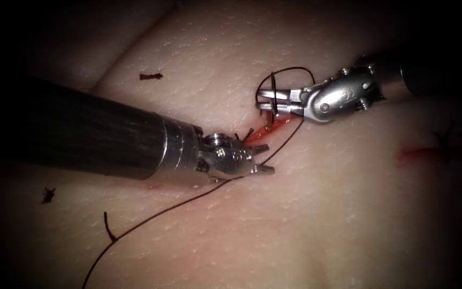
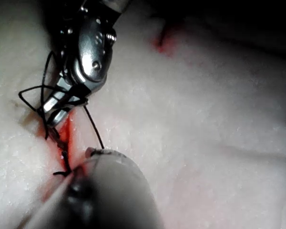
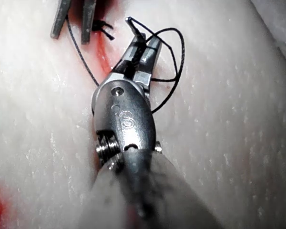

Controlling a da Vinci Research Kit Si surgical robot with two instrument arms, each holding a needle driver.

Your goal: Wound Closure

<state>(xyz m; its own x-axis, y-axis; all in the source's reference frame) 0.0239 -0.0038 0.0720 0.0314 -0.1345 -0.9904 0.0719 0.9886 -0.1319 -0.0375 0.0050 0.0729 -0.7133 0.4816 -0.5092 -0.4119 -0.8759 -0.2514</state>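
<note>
Thread [image 1: 151, 217] trails across the tissue [image 1: 322, 225] toward its near-left edge; both tools crowd the cut [image 1: 274, 127], leaving open tissue at near right.

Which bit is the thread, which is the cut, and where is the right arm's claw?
thread [image 1: 151, 218]: endoscope view, on the long strand trailing over the tissue.
cut [image 1: 270, 129]: endoscope view, on its red opening.
right claw [image 1: 263, 101]: endoscope view, between its jaw tips, thread looped around them.
</note>
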